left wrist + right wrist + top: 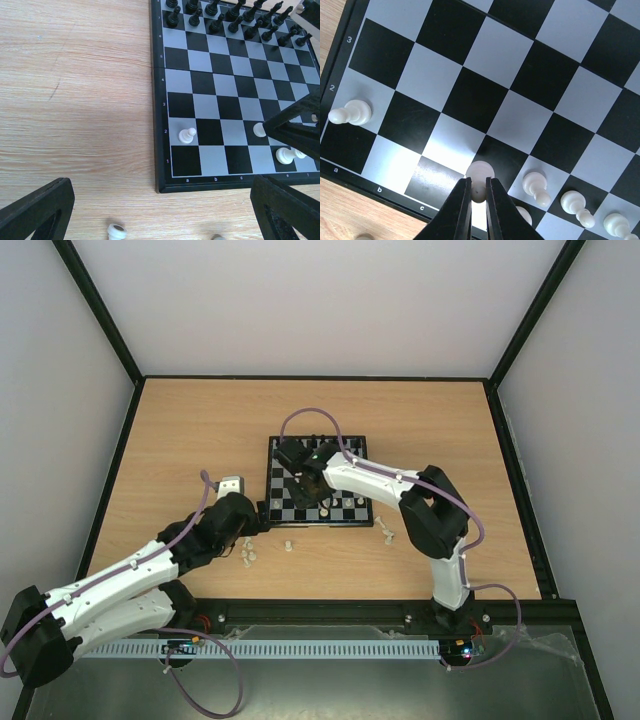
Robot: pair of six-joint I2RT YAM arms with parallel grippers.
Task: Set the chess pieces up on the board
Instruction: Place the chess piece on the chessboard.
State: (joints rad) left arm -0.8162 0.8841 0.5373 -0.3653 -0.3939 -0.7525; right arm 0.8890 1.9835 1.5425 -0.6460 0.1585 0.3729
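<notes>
**Right gripper (pixel 478 182) grips a pawn (pixel 480 170)**

We see its jaws clamped on the cream pawn at the second row of the board (pixel 485 100). The left gripper (pixel 160 215) hangs over the worktop (pixel 75 100) beside the board's near corner, jaws wide apart. Other chess pieces (pixel 250 555) lie loose on the worktop by the board's front edge.

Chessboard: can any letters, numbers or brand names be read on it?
"1", "2", "3", "4", "5", "6", "7": white, up the board's side frame.
"a", "b", "c", "e": white, along its near frame.
Top view: too small to read.
No brand or other text seen.
</notes>
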